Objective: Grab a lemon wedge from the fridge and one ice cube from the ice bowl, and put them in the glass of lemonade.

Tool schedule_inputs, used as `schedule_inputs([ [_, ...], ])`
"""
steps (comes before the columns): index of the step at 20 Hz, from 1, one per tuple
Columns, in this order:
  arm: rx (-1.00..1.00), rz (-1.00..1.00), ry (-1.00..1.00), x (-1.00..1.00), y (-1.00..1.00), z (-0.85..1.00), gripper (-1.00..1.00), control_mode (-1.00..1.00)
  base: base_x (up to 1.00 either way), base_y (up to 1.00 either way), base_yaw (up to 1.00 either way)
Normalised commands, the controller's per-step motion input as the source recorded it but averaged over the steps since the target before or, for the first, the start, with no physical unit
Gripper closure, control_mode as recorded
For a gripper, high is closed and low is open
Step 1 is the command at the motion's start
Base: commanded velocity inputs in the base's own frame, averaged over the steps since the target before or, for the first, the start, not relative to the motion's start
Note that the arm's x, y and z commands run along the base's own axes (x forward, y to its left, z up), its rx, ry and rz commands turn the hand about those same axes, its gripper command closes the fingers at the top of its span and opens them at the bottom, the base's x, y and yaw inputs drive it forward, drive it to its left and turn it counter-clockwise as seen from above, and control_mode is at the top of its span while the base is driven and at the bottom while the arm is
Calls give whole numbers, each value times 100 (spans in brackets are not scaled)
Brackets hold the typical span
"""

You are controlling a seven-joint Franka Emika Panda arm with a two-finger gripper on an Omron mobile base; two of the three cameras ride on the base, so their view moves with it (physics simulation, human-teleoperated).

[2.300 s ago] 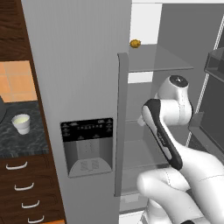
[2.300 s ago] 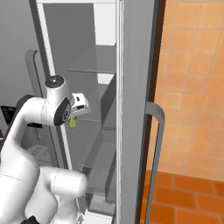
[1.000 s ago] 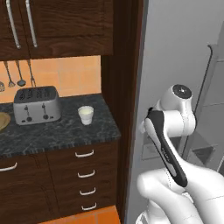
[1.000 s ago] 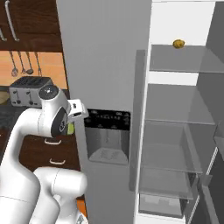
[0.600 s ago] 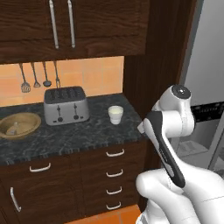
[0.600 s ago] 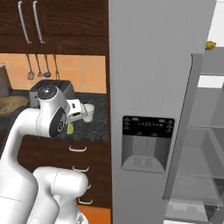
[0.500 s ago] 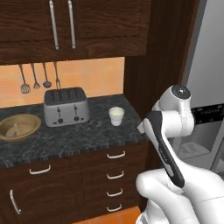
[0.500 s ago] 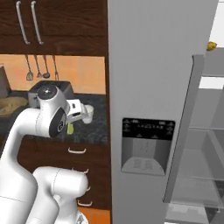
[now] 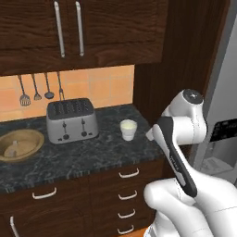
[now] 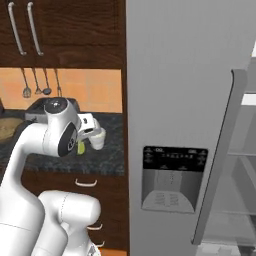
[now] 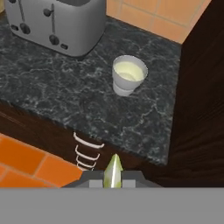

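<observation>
A: Where do we find the gripper [image 11: 113, 175], and in what condition?

B: In the hand view we see it clenched on the lemon wedge [image 11: 113, 171], a thin yellow-green sliver standing upright between the two dark tips. In the right base view the lemon wedge [image 10: 80, 147] shows as a small green patch just below the white hand, in front of the counter.

A: Where is the glass of lemonade [image 11: 128, 75]?

B: We locate it upright on the dark speckled counter [image 11: 78, 100], to the right of the toaster [image 11: 61, 22] and apart from it, near the dark wood panel. Pale yellow-green liquid fills it. The wedge is held short of the counter edge, above the drawer handles [image 11: 87, 151], not over the cup.

A: And the remaining items?

B: In the left base view we see the ice bowl [image 9: 18, 144] on the counter left of the toaster [image 9: 71, 120], with a pale piece inside that we cannot identify. The fridge [image 10: 185, 115] stands to the right of the counter; its dispenser panel [image 10: 172, 177] faces us.
</observation>
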Motion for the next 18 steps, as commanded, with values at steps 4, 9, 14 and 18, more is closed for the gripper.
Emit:
schedule_inputs([
  [4, 0, 0, 0, 0, 0, 0, 100, 100, 34, 57, -22],
  [9, 0, 0, 0, 0, 0, 0, 100, 100, 58, 48, -17],
  [14, -2, -2, 4, 4, 5, 0, 100, -100, 30, 31, -12],
  [18, -5, -13, 24, 4, 1, 4, 100, -100, 0, 0, 0],
])
